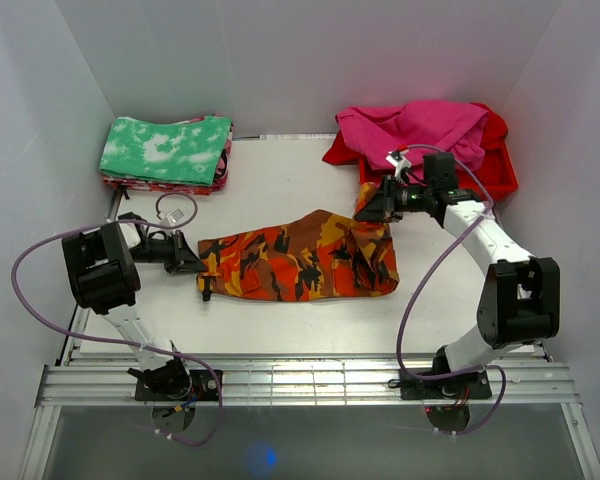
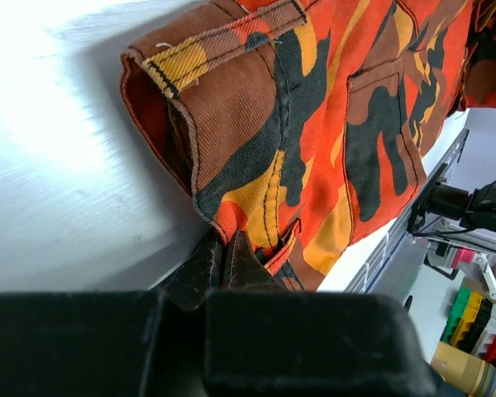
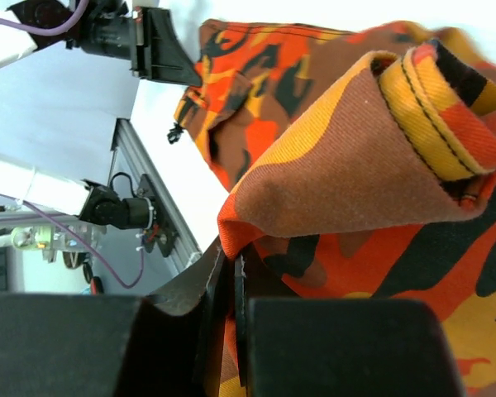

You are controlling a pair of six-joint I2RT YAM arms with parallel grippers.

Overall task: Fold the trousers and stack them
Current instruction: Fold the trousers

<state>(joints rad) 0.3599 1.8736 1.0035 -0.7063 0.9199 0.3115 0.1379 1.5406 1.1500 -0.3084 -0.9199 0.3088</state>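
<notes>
Hands pinched shut on the trousers [image 1: 300,258], one per end.
Your left hand [image 1: 198,263] holds the end far from the red pile [image 1: 495,160], right hand [image 1: 366,210] the end beside it; keep the left low and fold the right end over toward it, cloth slack.

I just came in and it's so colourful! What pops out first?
The orange, red, yellow and brown camouflage cloth trousers lying mid-table, pinched at one end by the left gripper and at the other by the right gripper. Then the bright magenta and red garment heap at the far right corner.
</notes>
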